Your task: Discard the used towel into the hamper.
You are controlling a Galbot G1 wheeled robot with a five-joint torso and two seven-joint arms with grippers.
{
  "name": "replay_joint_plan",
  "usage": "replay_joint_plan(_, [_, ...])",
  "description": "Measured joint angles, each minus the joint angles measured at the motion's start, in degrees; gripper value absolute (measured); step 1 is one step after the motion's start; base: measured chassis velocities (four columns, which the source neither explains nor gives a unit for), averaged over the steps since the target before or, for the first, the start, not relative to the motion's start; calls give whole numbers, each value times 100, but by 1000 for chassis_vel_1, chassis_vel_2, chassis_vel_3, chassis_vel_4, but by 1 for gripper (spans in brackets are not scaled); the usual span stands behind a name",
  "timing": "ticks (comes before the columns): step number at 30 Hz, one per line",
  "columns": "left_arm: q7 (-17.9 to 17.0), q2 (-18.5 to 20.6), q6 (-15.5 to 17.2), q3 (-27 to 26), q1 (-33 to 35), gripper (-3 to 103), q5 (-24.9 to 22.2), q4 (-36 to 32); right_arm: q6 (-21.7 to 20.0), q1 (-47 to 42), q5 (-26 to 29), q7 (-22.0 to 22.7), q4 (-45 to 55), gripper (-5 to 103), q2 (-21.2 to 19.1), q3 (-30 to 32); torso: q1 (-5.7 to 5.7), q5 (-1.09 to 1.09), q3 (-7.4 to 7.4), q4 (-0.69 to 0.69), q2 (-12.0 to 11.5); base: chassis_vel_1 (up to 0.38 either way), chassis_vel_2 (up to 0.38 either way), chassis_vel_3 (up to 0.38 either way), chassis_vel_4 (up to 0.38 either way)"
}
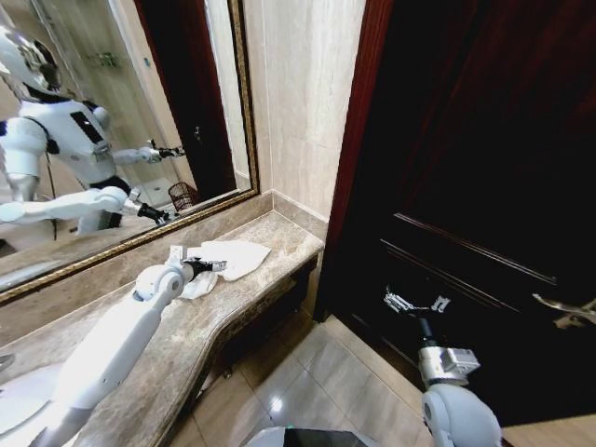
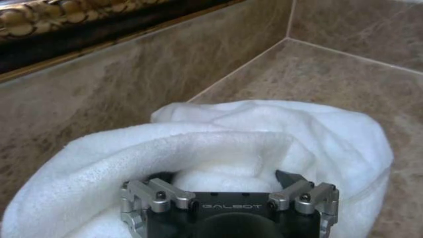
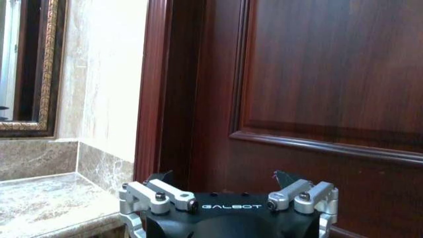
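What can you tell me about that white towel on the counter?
The towel is white, thick terry cloth by its nubbly look, lying crumpled in soft folds on the brown marble counter, near the corner below the gold-framed mirror. In the left wrist view it bunches up in rounded humps. The left gripper is at the towel, its jaws spread with the cloth bulging between them. Nothing else touches it.
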Motion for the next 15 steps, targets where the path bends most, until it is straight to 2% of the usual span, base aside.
replay_joint_plan(11, [158, 90, -10, -119, 185, 100, 6, 59, -9, 131, -64, -1, -52, 100, 9, -89, 0, -1, 0, 1, 0, 0, 0, 0, 0])
replay_joint_plan(12, [161, 88, -12, -123, 205, 103, 7, 49, -9, 138, -64, -1, -60, 100, 8, -89, 0, 0, 0, 1, 0, 0, 0, 0, 0])
replay_joint_plan(13, [161, 85, -12, -124, 214, 100, 9, 47, -9, 138, -66, 0, -68, 100, 7, -89, 0, 0, 0, 1, 0, 0, 0, 0, 0])
replay_joint_plan(15, [162, 82, -13, -124, 220, 100, 12, 47, -9, 135, -69, 0, -72, 100, 7, -89, 0, 1, 0, 1, 0, 0, 0, 0, 0])
